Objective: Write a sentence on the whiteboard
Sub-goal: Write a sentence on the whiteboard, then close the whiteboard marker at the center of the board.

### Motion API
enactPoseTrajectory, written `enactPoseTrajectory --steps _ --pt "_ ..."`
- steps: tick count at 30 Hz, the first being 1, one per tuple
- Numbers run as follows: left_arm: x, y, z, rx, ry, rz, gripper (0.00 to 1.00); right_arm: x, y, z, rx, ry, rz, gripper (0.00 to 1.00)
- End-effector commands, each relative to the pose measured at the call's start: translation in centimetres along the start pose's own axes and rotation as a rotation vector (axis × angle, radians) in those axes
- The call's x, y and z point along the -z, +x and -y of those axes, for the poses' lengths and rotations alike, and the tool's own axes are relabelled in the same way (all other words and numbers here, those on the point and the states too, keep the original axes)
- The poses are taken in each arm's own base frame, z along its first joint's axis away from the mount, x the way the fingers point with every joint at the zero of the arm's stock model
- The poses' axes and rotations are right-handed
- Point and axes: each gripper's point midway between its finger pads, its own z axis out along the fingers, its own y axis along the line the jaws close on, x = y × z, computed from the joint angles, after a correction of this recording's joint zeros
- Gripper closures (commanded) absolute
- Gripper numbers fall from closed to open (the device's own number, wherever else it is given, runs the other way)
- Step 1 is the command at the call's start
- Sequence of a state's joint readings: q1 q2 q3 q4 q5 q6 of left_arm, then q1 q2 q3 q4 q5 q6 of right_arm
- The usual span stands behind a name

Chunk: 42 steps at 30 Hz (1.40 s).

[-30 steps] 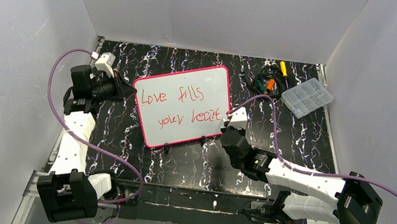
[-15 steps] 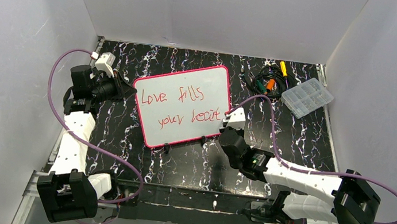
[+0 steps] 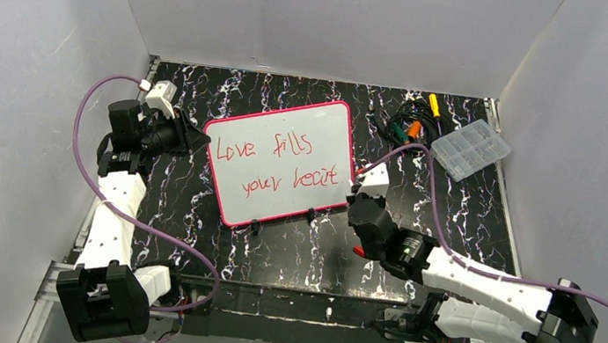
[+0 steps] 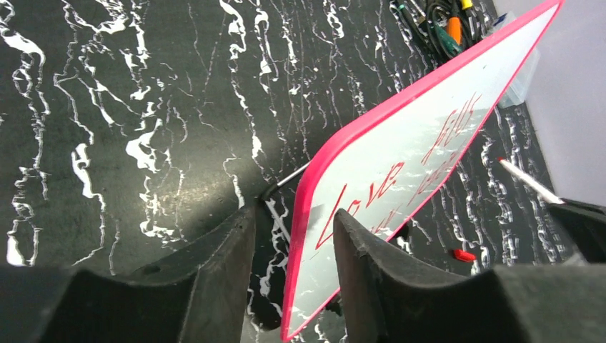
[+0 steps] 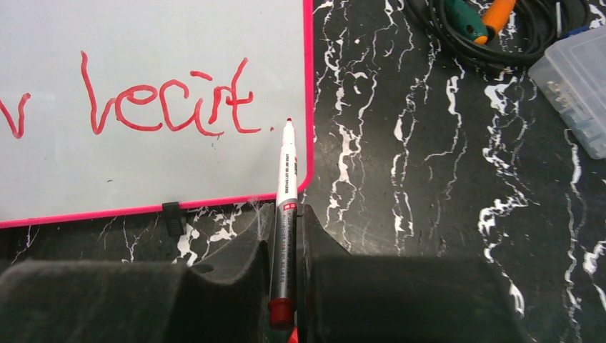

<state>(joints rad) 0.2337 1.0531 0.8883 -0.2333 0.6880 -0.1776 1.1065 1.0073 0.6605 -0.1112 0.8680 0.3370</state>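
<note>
Clamping a white marker [image 5: 286, 179] tight between its fingers, the right gripper [image 5: 286, 214] holds the red tip just inside the whiteboard [image 3: 289, 121] rim at its near right corner, right after the last word of the sentence [image 3: 293, 147]. The whiteboard sits on the black marbled table [image 3: 456, 200]. The left gripper [image 4: 293, 213] straddles its left rim, though I cannot tell whether its fingers pinch it.

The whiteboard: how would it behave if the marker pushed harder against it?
Probably stiff: the whiteboard looks flat though it stands tilted off the table. Likely light and tippy: the left hand straddles its corner, seemingly bracing it. A harder push from the marker in the right hand might slide it or tip it backward.
</note>
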Motion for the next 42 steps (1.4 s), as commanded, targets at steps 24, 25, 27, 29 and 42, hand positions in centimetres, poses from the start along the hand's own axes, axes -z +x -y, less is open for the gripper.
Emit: enactPoseTrajectory --steps 24,25,27,29,42 --pt "5.6 8.3 18.7 -0.366 0.496 -0.256 0.26 9.2 -1.4 -6.0 0.055 -0.804 -0.433 0.99" --pt "5.9 9.4 19.9 -0.37 0.564 -0.282 0.26 9.6 -1.5 -6.6 0.037 -0.855 -0.445 0.99" --pt "6.0 11.6 21.8 -0.383 0.662 -0.331 0.27 10.4 -1.6 -7.7 0.007 -0.938 -0.47 0.99" --pt "5.9 13.6 23.5 -0.407 0.731 -0.382 0.27 10.8 -1.8 -8.4 -0.018 -0.976 -0.482 0.99" --pt "-0.9 21.2 28.2 -0.603 0.754 -0.32 0.32 5.3 -3.9 5.5 0.031 -0.086 -0.35 0.99"
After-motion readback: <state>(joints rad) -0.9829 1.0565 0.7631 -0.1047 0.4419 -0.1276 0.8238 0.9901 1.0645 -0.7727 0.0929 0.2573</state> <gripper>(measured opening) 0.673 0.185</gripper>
